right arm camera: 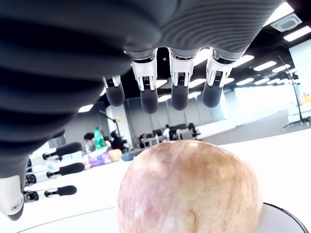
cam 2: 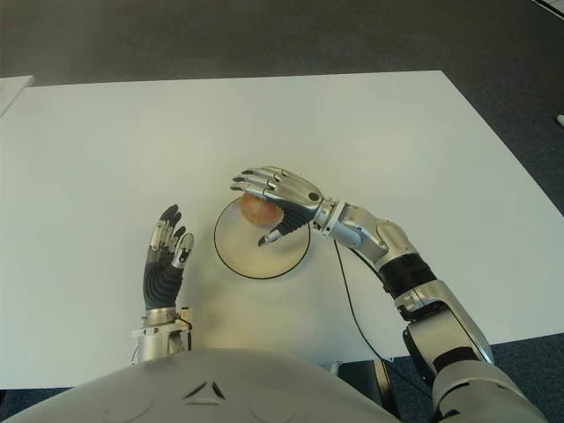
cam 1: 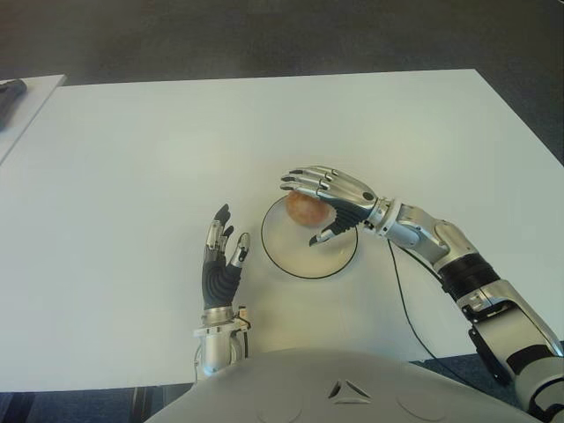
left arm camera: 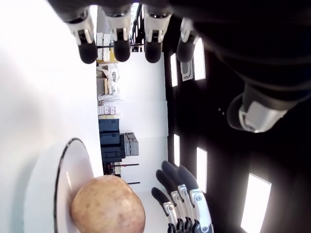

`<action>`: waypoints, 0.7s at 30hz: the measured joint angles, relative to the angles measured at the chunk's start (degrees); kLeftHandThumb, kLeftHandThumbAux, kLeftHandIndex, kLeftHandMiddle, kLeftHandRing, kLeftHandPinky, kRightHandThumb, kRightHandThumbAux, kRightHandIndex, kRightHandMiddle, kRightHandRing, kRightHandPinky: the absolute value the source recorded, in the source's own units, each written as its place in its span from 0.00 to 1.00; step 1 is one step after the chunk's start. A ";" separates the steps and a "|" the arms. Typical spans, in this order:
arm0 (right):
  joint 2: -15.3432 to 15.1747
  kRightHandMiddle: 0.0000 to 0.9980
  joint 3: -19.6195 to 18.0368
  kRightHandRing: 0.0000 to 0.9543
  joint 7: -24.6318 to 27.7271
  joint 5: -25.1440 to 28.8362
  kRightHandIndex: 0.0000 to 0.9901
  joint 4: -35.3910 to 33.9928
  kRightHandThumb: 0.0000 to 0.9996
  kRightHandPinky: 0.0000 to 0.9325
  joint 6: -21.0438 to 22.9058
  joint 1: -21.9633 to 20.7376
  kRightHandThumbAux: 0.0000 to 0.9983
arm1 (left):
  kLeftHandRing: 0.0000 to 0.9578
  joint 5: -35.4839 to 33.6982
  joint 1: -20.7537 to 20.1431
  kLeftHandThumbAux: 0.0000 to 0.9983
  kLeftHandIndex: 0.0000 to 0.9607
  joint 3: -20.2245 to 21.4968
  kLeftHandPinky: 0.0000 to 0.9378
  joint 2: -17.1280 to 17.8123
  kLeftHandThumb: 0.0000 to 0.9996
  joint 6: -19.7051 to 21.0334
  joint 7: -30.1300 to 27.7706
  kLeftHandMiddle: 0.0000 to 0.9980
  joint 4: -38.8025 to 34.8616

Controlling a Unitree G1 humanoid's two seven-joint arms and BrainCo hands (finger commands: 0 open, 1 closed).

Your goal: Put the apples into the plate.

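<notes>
One reddish-yellow apple (cam 1: pixel 304 208) sits on the far side of a round white plate with a dark rim (cam 1: pixel 300 262), at the middle of the white table (cam 1: pixel 132 159). My right hand (cam 1: pixel 310 204) hovers just over the apple, fingers stretched above it and thumb (cam 1: pixel 322 235) low over the plate. In the right wrist view the fingertips (right arm camera: pixel 179 99) stand clear of the apple (right arm camera: pixel 189 189). My left hand (cam 1: pixel 229 233) shows just left of the plate, fingers spread and holding nothing. No other apple is in view.
A black cable (cam 1: pixel 401 300) runs from the right forearm back to the table's near edge. A second white table (cam 1: pixel 22 106) with a dark object (cam 1: pixel 9 90) on it stands at the far left. Dark floor lies beyond the far edge.
</notes>
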 measured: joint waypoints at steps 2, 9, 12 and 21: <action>0.41 0.08 -0.70 0.06 0.44 2.68 0.01 0.35 0.25 0.08 -0.01 0.76 0.54 | 0.03 -0.03 0.00 0.45 0.10 -0.02 0.03 0.00 0.08 0.00 0.04 0.06 0.01; 3.98 0.08 -2.97 0.06 2.04 13.65 0.01 3.47 0.26 0.10 -0.91 2.48 0.56 | 0.03 -0.18 0.00 0.45 0.10 -0.24 0.03 0.00 0.08 -0.02 0.04 0.06 0.05; 6.18 0.08 -4.32 0.07 3.57 19.95 0.02 5.37 0.25 0.09 -1.38 3.15 0.56 | 0.04 -0.26 -0.47 0.45 0.10 -0.25 0.04 0.01 0.09 -0.03 0.04 0.07 0.23; 11.88 0.08 -10.13 0.07 14.13 40.92 0.03 7.85 0.25 0.10 3.62 4.91 0.58 | 0.03 -1.42 -2.71 0.47 0.10 0.65 0.04 -0.03 0.09 -1.55 0.03 0.06 3.27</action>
